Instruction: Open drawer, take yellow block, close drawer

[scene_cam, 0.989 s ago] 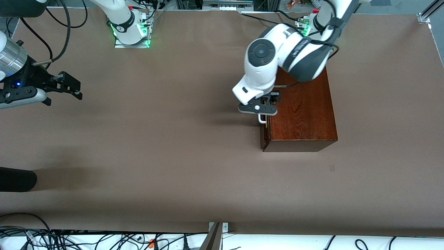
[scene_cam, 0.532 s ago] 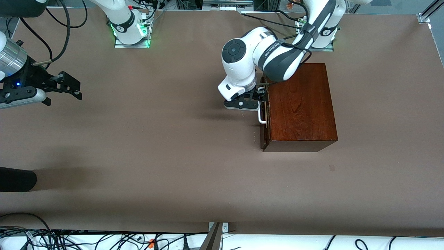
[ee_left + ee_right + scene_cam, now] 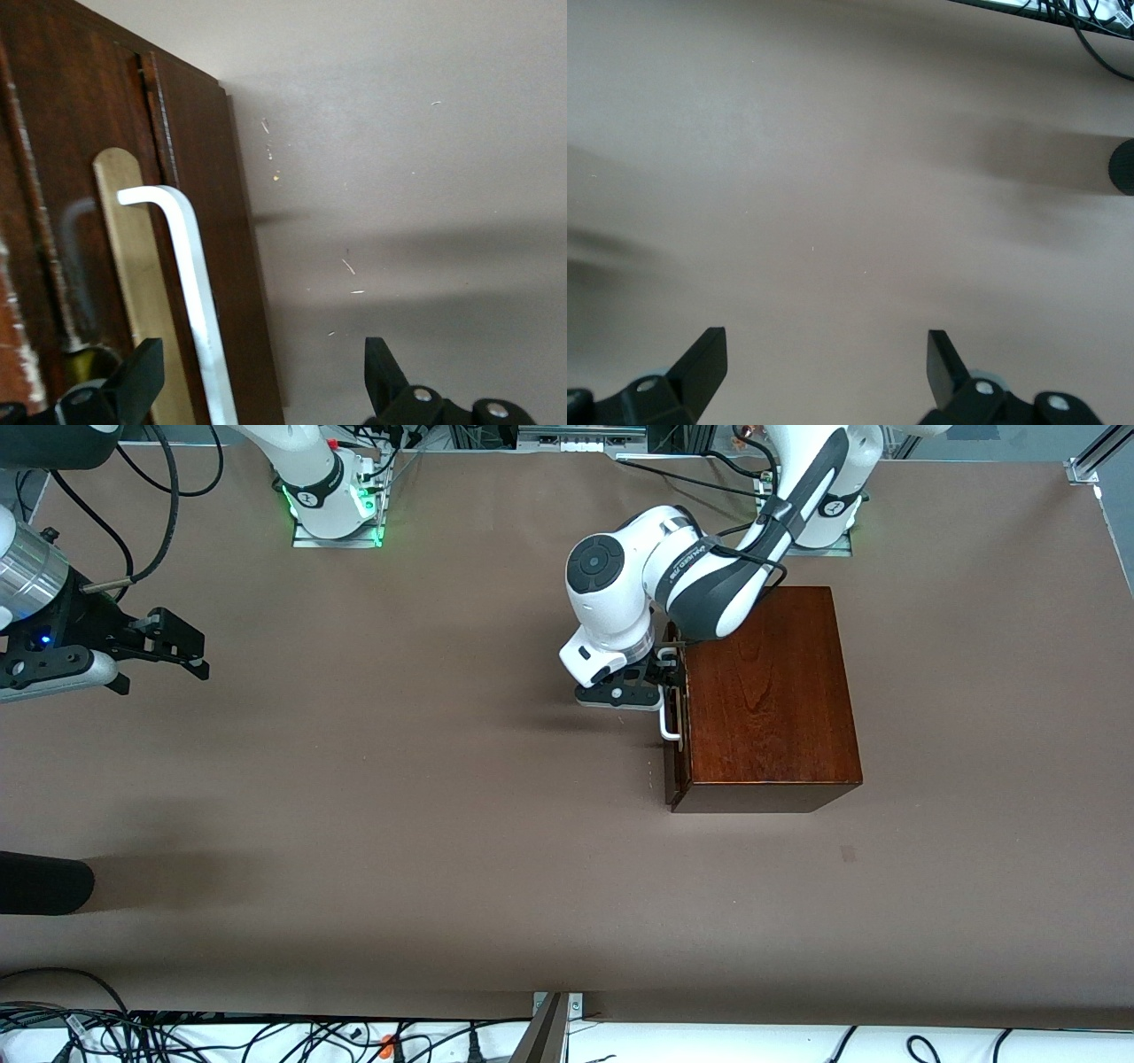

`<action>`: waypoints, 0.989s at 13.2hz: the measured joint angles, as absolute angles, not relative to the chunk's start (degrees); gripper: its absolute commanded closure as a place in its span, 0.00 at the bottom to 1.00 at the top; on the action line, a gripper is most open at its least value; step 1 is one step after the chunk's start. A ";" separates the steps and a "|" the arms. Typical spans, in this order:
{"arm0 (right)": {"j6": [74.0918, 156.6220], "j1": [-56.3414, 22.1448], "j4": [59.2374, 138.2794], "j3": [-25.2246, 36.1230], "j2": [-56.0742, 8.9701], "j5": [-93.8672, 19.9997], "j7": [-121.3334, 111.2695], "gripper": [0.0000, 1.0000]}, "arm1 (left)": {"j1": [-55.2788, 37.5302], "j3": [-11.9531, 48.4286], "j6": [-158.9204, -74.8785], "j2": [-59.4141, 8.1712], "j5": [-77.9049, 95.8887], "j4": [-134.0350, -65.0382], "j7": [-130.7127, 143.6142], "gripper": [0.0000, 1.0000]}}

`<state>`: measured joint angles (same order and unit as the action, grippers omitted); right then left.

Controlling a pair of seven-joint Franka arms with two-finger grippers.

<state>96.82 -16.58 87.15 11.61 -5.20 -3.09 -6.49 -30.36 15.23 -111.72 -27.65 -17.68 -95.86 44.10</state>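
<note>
A: How far along is the task?

B: Barely begun; the drawer (image 3: 673,731) is closed in the wooden box (image 3: 766,691); the yellow block is not visible.

A: And the arms?

B: The left gripper (image 3: 257,390), fingers spread around the handle (image 3: 190,274), has dropped from above the box; the right gripper (image 3: 824,372) waits, spread, over bare table (image 3: 399,797).

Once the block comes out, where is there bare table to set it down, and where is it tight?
Bare table spreads from the drawer front toward the right arm's end, and nearer the front camera than the wooden box. It is tight at the handle, where the open left gripper sits. The right gripper waits open over bare table.
</note>
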 measured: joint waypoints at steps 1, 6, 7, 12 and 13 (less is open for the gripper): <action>96.82 -16.58 87.15 11.62 -5.20 -3.09 -6.49 0.00 | -30.49 15.23 -112.58 -27.72 -18.18 -96.53 44.54 0.00; 96.82 -16.58 87.15 11.62 -5.20 -3.09 -6.49 0.00 | -30.66 15.23 -113.37 -28.59 -22.18 -97.66 46.57 0.00; 96.82 -16.58 87.15 11.63 -5.20 -3.09 -6.49 0.00 | -30.79 15.23 -113.48 -28.92 -22.75 -97.68 47.07 0.00; 96.82 -16.58 87.15 11.65 -5.20 -3.09 -6.49 0.00 | -31.64 15.16 -114.55 -30.10 -24.04 -97.69 49.95 0.00; 96.82 -16.58 87.15 11.66 -5.20 -3.09 -6.49 0.00 | -31.68 15.14 -114.66 -30.10 -24.05 -97.69 50.42 0.00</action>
<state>96.82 -16.58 87.15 11.66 -5.20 -3.09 -6.49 -31.68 15.14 -114.66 -30.10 -24.05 -97.69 50.42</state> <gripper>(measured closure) 0.000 0.000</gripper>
